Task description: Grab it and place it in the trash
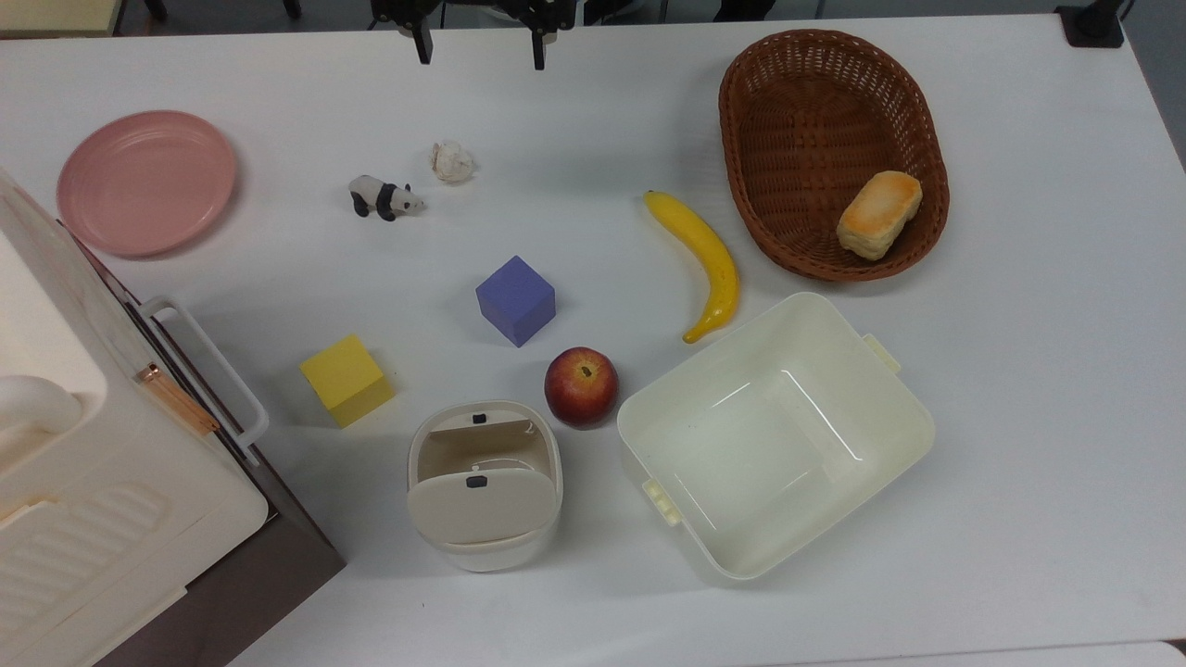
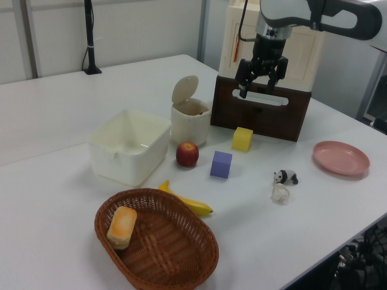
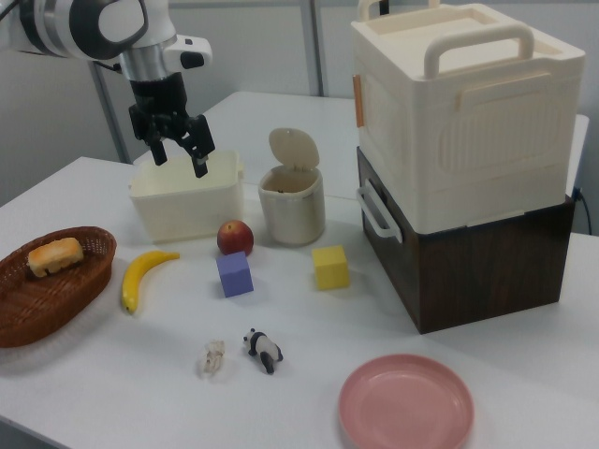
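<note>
Pink plate (image 1: 145, 182), purple cube (image 1: 515, 300), yellow cube (image 1: 346, 379), black-and-white panda (image 1: 384, 197).

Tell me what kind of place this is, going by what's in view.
Most likely a robotics lab test bench, not a home. A robot arm's gripper hangs over a plain white table laid out with unrelated props: a toy panda, colored cubes, a banana, and a small bin.
</note>
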`<state>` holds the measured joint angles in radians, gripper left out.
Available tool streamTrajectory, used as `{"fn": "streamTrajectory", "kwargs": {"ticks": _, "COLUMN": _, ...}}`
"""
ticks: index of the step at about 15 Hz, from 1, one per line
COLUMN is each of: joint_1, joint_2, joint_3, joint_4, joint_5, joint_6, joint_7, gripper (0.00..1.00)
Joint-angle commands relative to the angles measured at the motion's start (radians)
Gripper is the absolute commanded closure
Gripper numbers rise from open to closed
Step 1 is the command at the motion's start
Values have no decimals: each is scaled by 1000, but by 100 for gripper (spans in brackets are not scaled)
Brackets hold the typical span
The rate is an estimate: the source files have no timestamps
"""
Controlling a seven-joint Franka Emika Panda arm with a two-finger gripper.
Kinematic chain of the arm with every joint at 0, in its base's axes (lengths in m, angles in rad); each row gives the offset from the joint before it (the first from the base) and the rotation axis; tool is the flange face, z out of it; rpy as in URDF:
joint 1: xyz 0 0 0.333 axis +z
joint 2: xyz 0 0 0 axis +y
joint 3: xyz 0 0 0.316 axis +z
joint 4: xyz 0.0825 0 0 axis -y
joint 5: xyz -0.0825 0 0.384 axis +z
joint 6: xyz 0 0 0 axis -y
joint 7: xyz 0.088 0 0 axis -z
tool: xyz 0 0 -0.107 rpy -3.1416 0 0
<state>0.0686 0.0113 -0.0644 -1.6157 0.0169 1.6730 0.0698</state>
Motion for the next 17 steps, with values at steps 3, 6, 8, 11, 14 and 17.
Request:
{"fn": "streamTrajectory", "kwargs": {"ticks": 3, "joint_1": 20, "joint_2": -25, "joint_3": -2, "joint_4": -16, "joint_5": 8, "joint_6": -10, "joint_7": -39, "gripper": 0}}
{"fn": "streamTrajectory", "kwargs": {"ticks": 6, "joint_1": 19, "joint_2": -27, "joint_3": -2, "joint_4": -10, "joint_5": 11, "joint_6": -7, "joint_7": -39, "gripper": 0}}
{"fn": "streamTrajectory", "kwargs": {"ticks": 8, "joint_1": 19, "joint_2": -24, "joint_3": -2, "joint_4": -10, "joint_5": 11, "joint_6": -4, "joint_7": -35, "gripper": 0}}
{"fn": "streamTrajectory", "kwargs": {"ticks": 11, "joint_1": 16, "joint_2": -20, "joint_3": -2, "joint_4": -10, "joint_5": 11, "joint_6": -1, "joint_7": -42, "gripper": 0}}
{"fn": "streamTrajectory", "kwargs": {"ticks": 14, "joint_1": 14, "joint_2": -20, "joint_3": -2, "joint_4": -10, "joint_5": 11, "joint_6": -1, "joint_7": -33, "gripper": 0}}
{"fn": "streamTrajectory", "kwargs": {"ticks": 17, "joint_1": 10, "joint_2": -20, "joint_3": -2, "joint_4": -10, "joint_5": 14, "joint_6": -1, "joint_7": -35, "gripper": 0}}
